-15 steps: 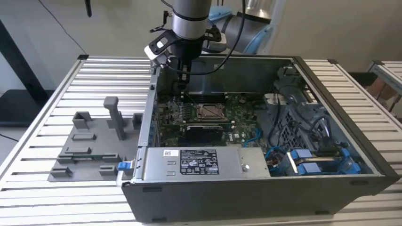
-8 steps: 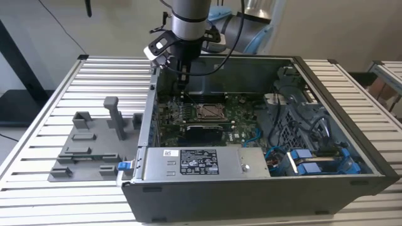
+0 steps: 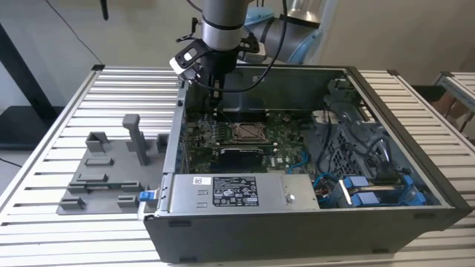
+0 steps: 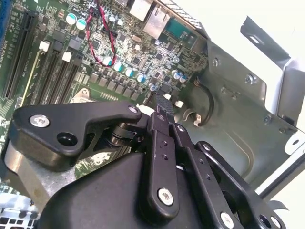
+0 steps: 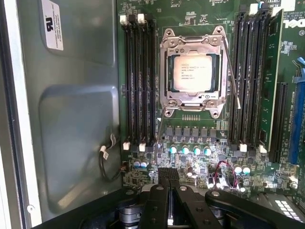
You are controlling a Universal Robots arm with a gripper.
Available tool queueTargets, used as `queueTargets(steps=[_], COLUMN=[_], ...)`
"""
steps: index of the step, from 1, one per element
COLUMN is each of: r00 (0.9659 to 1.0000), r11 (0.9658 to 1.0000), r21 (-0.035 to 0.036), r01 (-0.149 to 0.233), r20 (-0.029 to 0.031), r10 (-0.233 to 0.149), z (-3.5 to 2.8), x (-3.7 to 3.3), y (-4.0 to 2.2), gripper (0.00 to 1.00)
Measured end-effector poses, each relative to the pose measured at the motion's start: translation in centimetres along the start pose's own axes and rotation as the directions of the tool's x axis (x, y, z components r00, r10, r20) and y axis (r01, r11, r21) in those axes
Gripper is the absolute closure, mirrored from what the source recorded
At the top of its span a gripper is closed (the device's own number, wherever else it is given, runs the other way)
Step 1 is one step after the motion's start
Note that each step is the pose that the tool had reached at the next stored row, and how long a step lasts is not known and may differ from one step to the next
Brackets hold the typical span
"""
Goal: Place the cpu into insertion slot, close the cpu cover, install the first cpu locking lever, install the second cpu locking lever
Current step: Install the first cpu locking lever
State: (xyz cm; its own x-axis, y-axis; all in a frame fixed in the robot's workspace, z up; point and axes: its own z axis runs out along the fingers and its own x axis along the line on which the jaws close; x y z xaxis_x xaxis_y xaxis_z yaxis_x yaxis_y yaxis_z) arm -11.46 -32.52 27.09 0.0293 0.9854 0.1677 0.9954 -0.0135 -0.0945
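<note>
In the first wrist view the cpu (image 5: 192,72) lies flat in the insertion slot (image 5: 167,34) on the green motherboard. The silvery cpu cover (image 5: 167,71) is down around it, and the chip shows through its window. A thin wire lever (image 5: 232,76) runs along one side of the socket, and another short wire (image 5: 160,126) sticks out at a corner. Whether either is latched is unclear. My gripper (image 5: 168,177) is shut with nothing in it, a short way from the socket over the capacitors. The exterior view has the gripper (image 3: 214,103) inside the case, behind the socket (image 3: 247,132).
Black memory slots (image 5: 138,81) flank the socket on both sides. The open case's metal wall (image 5: 71,119) is close beside the gripper. A power supply (image 3: 237,192) fills the case's front, with blue cables (image 3: 356,189) at the exterior view's right. A grey fixture (image 3: 111,167) lies on the slatted table.
</note>
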Motion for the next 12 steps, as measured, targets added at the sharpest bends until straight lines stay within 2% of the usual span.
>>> queueTargets(steps=[7, 12], r00=[1.0, 1.0], r11=[1.0, 1.0], r21=[-0.0001, 0.0001], r01=[0.0, 0.001], r20=[-0.001, -0.0077], r10=[0.0, -0.001], z=[0.49, 0.94], x=[0.16, 0.42], y=[-0.1, -0.49], gripper=[0.89, 0.89])
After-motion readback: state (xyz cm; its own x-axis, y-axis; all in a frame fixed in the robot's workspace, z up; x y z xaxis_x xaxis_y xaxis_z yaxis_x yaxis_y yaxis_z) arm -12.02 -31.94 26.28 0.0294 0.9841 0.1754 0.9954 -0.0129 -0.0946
